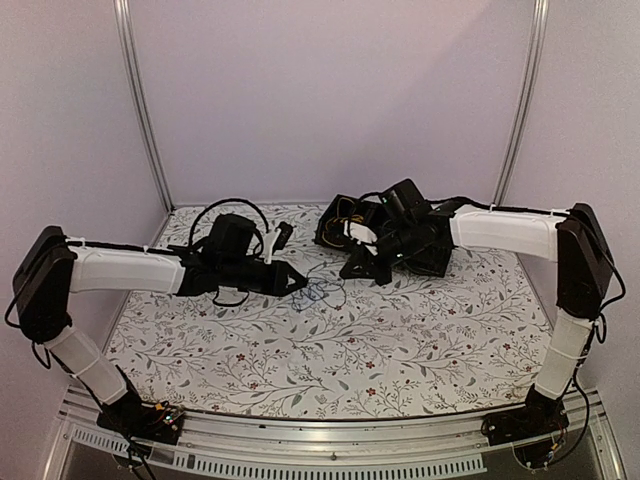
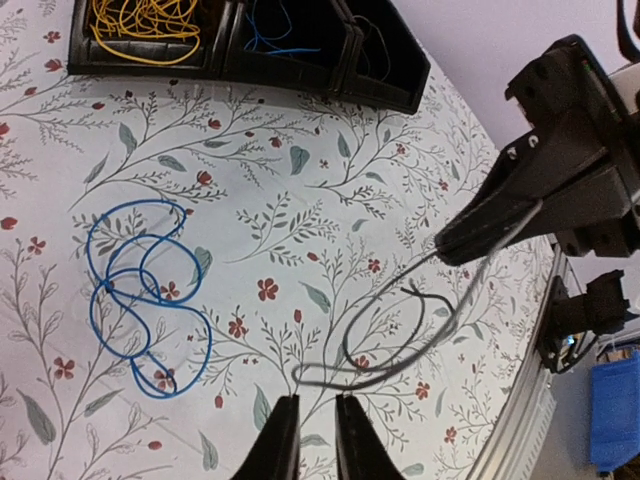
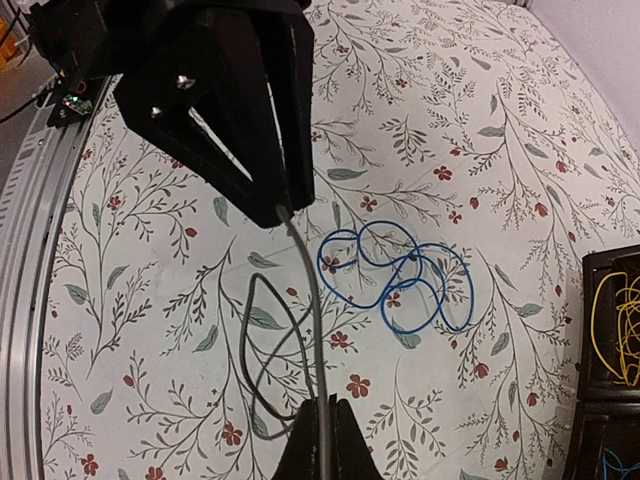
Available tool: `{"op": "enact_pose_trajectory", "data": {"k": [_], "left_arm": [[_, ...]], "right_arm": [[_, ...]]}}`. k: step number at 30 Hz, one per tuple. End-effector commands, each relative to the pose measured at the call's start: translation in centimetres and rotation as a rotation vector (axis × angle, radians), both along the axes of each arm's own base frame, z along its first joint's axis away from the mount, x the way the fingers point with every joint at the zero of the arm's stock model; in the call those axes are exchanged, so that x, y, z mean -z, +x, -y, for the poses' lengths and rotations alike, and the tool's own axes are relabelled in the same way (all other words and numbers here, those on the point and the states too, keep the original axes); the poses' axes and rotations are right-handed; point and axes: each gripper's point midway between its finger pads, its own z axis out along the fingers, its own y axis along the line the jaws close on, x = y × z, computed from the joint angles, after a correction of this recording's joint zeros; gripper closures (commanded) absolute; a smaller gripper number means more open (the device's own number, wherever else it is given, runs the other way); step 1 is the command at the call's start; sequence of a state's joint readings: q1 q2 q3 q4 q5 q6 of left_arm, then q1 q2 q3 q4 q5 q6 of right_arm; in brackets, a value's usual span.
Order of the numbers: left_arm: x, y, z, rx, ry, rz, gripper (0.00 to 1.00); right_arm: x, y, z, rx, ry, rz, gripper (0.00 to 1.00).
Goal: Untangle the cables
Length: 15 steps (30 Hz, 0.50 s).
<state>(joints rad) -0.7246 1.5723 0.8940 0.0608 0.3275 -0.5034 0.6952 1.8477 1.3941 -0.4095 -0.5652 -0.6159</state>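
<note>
Currently pinching the black cable (image 3: 314,310) in the right hand (image 3: 320,405), fingers pressed fully together on the strand. Holding the left hand (image 2: 317,405) at the same cable, fingers drawn close with a slim gap showing in its own wrist view; not managing to tell whether clamping the strand or merely meeting it. Letting the rest of the black cable sag in a loose loop onto the floral counter (image 2: 300,170) between the two hands. Leaving the blue cable (image 2: 140,300) coiled flat on the counter, near the black loop yet apart from it, not crossing it. Seeing yellow cables (image 2: 140,25) and another blue strand (image 2: 270,35) lying in separate compartments of the black tray (image 2: 300,75) at the far side. Judging the task well along: blue and black already parted, sorting into the tray partly done. Remaining, probably: laying out or binning the black cable, then dealing with the loose blue coil.
</note>
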Motion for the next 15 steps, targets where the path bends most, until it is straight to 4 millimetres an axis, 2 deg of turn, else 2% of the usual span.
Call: {"op": "enact_pose_trajectory", "data": {"k": [1, 7, 10, 12, 15], "left_arm": [[-0.5, 1.8, 1.6, -0.021, -0.063, 0.061, 0.79], [-2.8, 4.0, 3.5, -0.043, -0.182, 0.135, 0.71], [-3.0, 4.5, 4.0, -0.048, -0.203, 0.135, 0.70], [-2.5, 4.9, 3.4, -0.093, -0.184, 0.121, 0.69], [-1.6, 4.7, 1.2, -0.200, -0.158, 0.098, 0.67]], "right_arm": [[-2.8, -0.7, 0.0, -0.008, 0.042, -0.040, 1.00], [-3.1, -0.9, -0.7, -0.015, 0.064, -0.106, 1.00], [-3.0, -0.4, -0.7, 0.012, 0.059, -0.108, 1.00], [-3.1, 0.5, -0.6, 0.051, 0.048, -0.091, 1.00], [-3.6, 1.9, -0.4, 0.109, 0.040, -0.073, 1.00]]}}
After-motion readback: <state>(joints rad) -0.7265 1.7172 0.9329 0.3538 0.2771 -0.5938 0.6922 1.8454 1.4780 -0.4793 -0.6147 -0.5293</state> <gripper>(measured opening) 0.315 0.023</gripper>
